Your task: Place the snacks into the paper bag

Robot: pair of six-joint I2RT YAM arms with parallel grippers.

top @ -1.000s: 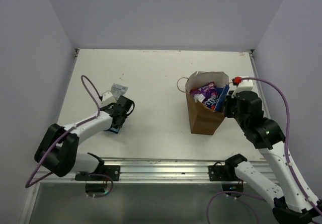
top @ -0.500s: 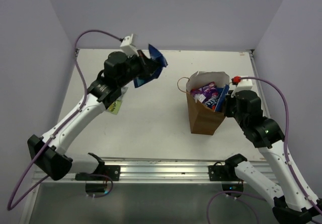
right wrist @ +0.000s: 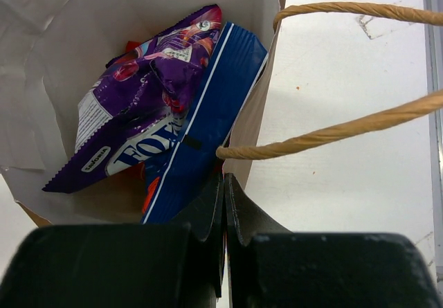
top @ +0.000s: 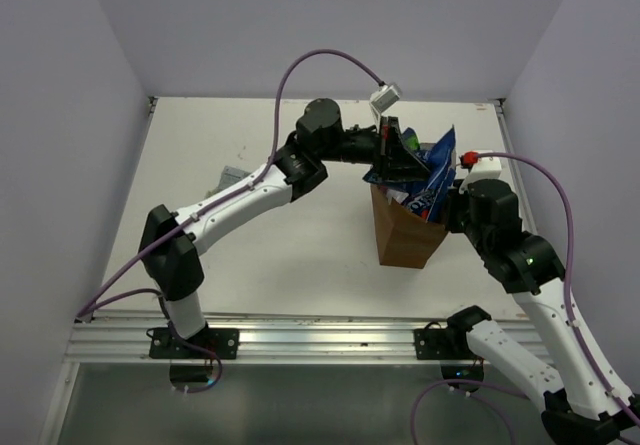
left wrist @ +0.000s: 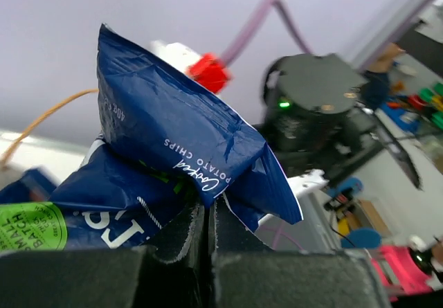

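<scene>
Left fingers (left wrist: 181,237) are pressed together on the lower fold of a dark blue crisp packet (left wrist: 173,138), pinching it. The packet hangs in the air over the open mouth of the paper bag (top: 403,237), partly covering it in the top view. The bag stands upright on the table (top: 300,225), right of centre. Right fingers (right wrist: 202,214) are closed tight on the bag's right wall at the rim, just beside the string handles (right wrist: 325,133). Inside the bag, a purple packet (right wrist: 131,104) lies against a blue packet (right wrist: 208,114). A greyish packet (top: 230,176) sits on the table at left, half hidden behind the left arm.
</scene>
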